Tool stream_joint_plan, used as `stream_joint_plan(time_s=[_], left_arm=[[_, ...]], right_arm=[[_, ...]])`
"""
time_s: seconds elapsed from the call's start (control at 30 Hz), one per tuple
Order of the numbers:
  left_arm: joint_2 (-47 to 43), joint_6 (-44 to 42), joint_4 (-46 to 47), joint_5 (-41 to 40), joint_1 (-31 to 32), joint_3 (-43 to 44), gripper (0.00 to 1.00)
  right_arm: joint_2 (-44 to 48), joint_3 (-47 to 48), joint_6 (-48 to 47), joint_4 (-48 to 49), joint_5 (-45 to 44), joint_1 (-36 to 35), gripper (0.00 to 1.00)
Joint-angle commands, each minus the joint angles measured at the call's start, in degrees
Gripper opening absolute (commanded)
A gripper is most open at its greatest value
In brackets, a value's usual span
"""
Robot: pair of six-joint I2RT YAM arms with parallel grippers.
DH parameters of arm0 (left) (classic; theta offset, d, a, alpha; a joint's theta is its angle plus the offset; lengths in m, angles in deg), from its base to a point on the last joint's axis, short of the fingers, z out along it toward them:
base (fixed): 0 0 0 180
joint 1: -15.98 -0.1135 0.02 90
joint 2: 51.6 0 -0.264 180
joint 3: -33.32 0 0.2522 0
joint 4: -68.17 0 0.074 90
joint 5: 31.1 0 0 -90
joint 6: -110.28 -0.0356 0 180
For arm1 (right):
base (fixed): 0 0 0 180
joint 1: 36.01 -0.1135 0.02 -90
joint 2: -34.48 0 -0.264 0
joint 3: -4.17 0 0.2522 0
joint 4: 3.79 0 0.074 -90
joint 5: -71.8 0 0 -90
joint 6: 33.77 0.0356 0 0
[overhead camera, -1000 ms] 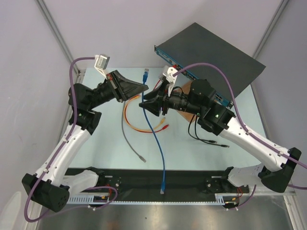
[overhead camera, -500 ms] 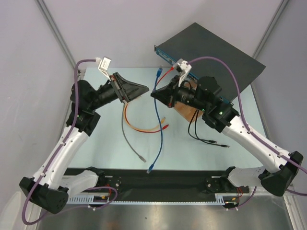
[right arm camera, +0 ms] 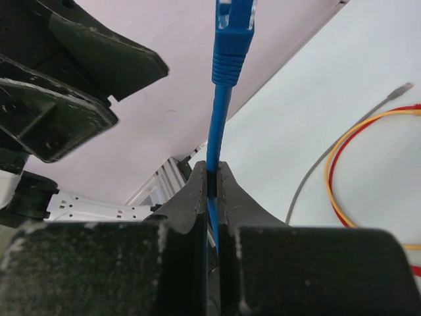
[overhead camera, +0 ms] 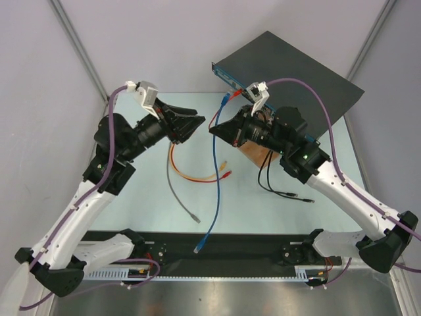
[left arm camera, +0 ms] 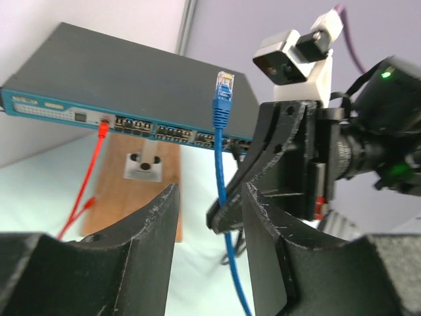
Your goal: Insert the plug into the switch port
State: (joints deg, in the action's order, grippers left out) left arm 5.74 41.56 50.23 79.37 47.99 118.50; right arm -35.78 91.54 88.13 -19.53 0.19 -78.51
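The switch (overhead camera: 299, 72) is a flat black box at the back right; its narrow blue front face (overhead camera: 231, 77) holds a row of sockets (left arm camera: 168, 131). My right gripper (overhead camera: 214, 130) is shut on a blue cable (overhead camera: 216, 191) and holds it upright. The blue plug (overhead camera: 225, 100) stands above the jaws, a little short of the switch front. The plug also shows in the left wrist view (left arm camera: 223, 92) and the right wrist view (right arm camera: 233, 29). My left gripper (overhead camera: 197, 122) is open and empty, facing the right gripper (right arm camera: 210, 170), which is just to its right.
A red cable (left arm camera: 99, 155) is plugged into a socket at the left of the switch front. A brown wooden board (left arm camera: 141, 197) lies under the switch front. Orange and red cables (overhead camera: 191, 176), a grey cable (overhead camera: 174, 191) and a black cable (overhead camera: 279, 189) lie on the table.
My right gripper has come down a little and carried the blue cable's plug back towards the switch. The cable's free end has slid left along the front. My left gripper has come down a little and moved right.
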Motion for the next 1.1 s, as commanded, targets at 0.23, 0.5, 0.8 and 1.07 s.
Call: stream_joint_plan(time_s=[0.23,0.5,0.8,1.07], left_arm=[[2.33,-6.17,3.13,0.98,3.5,2.76,0.48],[4.09,-12.04,1.73,-5.0,6.92,4.08,0.48],[5.59,-15.48,2.25,-9.39,8.68,4.26,0.43],[6.9,-16.71,2.43,-10.36,9.56,4.78,0.4]], right_arm=[[1.79,-0.92,2.47,4.0,1.3,-1.62,0.0],[1.53,-0.39,2.9,3.12,-0.64,-2.5,0.0],[1.44,-0.3,3.34,3.12,-1.08,-3.03,0.0],[1.35,-0.39,3.34,3.03,-1.17,-3.47,0.0]])
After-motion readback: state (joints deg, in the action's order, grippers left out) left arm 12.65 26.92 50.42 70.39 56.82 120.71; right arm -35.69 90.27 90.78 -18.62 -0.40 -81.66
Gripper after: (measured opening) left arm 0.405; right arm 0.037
